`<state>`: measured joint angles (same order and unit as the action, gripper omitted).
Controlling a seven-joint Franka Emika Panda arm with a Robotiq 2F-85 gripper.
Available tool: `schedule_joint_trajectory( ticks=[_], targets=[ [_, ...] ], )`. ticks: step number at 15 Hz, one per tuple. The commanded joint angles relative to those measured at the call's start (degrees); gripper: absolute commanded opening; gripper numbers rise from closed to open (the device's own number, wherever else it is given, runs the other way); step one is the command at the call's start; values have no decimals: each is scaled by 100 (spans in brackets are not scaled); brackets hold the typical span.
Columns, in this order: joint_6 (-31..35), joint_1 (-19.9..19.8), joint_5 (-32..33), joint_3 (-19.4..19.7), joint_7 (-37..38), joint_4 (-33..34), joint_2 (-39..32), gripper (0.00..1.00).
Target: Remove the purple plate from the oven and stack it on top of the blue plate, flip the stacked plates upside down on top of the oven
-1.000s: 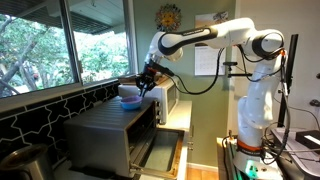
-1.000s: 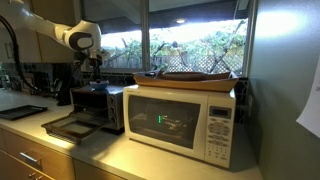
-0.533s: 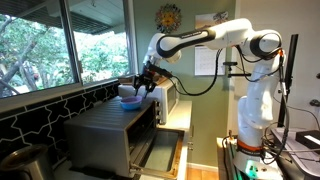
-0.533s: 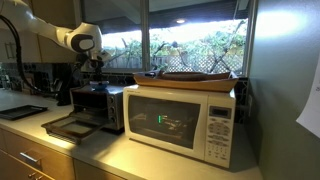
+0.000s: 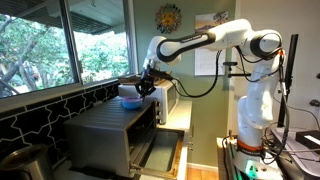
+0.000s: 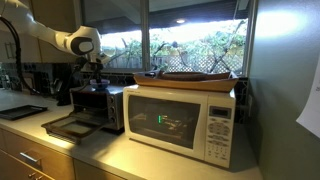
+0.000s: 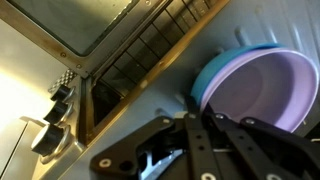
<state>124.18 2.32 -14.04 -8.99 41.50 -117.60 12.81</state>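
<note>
The purple plate (image 7: 262, 92) lies nested inside the blue plate (image 7: 203, 78), whose rim shows around it. The stack rests on the top of the dark-grey oven (image 7: 120, 130). In an exterior view the blue plate (image 5: 129, 99) sits at the far end of the oven top (image 5: 100, 117), with the gripper (image 5: 144, 86) at its edge. My gripper (image 7: 197, 104) has its fingers closed over the near rim of the stacked plates, one finger outside and one inside. In an exterior view the gripper (image 6: 96, 70) hangs above the oven (image 6: 100, 104); the plates are below it.
The oven door (image 5: 160, 152) hangs open and flat at the front, also seen in an exterior view (image 6: 64, 126). A white microwave (image 6: 183, 119) stands beside the oven, with a flat tray on top (image 6: 195, 77). Windows and a tiled ledge (image 5: 50, 108) run behind.
The wrist has shifted slightly lower over the plates. The plates stay in about the same spot on the oven top.
</note>
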Motion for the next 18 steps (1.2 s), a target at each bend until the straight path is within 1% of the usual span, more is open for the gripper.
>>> schedule_joint_trajectory(
  ticks=[1,4,7,9,10,13,15,18],
  targets=[
    [-100,74,500,-157,141,42,69,2],
    [-715,124,1471,-462,232,497,68,2],
    [-1301,263,2422,-854,405,1168,-47,2],
    [-1491,361,3028,-1085,380,1457,-104,2],
    [-1486,402,3277,-1137,265,1425,-43,2],
    [-1143,445,4145,-1231,110,1186,-6,2],
    [-776,459,4688,-1209,28,980,4,2],
    [80,454,5460,-1111,-13,505,72,2]
  ],
)
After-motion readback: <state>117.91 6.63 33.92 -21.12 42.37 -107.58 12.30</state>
